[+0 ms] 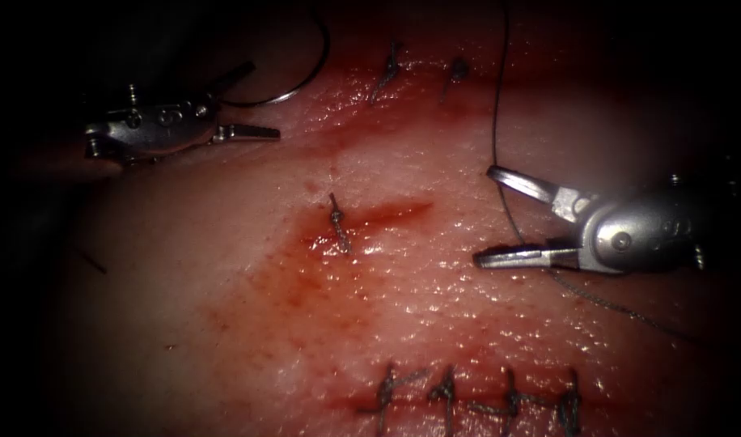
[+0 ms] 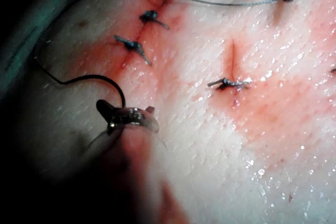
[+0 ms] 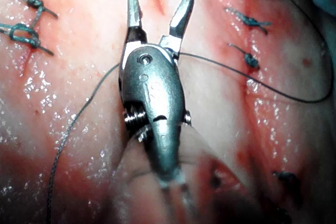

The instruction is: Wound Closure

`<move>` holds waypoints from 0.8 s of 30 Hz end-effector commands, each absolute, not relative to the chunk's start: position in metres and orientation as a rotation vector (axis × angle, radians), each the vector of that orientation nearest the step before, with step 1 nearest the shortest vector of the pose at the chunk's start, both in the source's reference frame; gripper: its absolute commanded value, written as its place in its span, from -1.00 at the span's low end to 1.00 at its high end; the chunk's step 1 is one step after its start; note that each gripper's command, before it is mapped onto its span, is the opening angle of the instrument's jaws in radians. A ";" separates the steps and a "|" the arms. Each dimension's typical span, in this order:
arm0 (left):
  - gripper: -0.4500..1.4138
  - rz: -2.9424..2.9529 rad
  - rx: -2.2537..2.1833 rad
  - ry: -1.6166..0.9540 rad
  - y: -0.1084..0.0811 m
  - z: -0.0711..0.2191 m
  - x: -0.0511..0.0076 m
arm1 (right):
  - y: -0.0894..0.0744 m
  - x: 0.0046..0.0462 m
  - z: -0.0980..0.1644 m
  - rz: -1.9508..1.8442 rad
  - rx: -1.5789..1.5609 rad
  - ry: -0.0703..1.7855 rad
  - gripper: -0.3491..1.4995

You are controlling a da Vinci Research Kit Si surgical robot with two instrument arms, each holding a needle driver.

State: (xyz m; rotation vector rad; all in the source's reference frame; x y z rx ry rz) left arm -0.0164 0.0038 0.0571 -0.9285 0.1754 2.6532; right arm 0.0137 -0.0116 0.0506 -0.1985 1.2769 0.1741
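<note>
Right tool (image 1: 484, 214) hangs just right of the cut (image 1: 391, 212) with its jaws spread wide and nothing gripped. The thread (image 1: 494, 121) runs loose between them, down from the far edge and off to the right across the tissue (image 1: 467, 324).

The cut is short and shallow, with one stitch (image 1: 336, 222) at its left end and red fluid (image 1: 306, 267) pooled around it. The needle (image 1: 294, 93) is out of the tissue, well left of the cut and beyond it. One end sits at the left tool (image 1: 261, 99), whose jaws look parted around it. I cannot tell whether they have any real hold on it.

I judge two risks. A needle that is only cradled could roll or drop from the left tool if it moves. The slack thread between the right tool's jaws could snag there, or be nipped if they close without care, since this tool can cut.

Further out, two stitches (image 1: 389, 69) sit at the far edge and a row of four (image 1: 447, 392) closes another cut at the near edge. The thread passes just beside the far pair, and their cut ends could catch it.
</note>
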 end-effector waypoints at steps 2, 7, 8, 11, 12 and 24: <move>0.19 2.660 -0.911 0.129 0.004 0.058 -0.0167 | -0.012 0.0146 0.051 0.178 -0.194 1.279 0.91; 0.12 2.682 -0.841 -0.042 0.004 0.059 -0.0165 | -0.012 0.0148 0.051 0.183 -0.193 1.278 0.91; 0.10 2.668 -0.860 -0.112 0.003 0.060 -0.0164 | -0.012 0.0148 0.051 0.183 -0.193 1.278 0.91; -0.02 2.663 -0.853 -0.196 0.003 0.061 -0.0164 | -0.012 0.0148 0.051 0.188 -0.190 1.278 0.91; -0.11 2.663 -0.852 -0.213 0.003 0.061 -0.0164 | -0.012 0.0149 0.051 0.188 -0.190 1.278 0.91; -1.00 2.652 -0.821 -0.052 0.003 0.059 -0.0162 | -0.013 0.0149 0.051 0.435 -0.030 1.272 0.67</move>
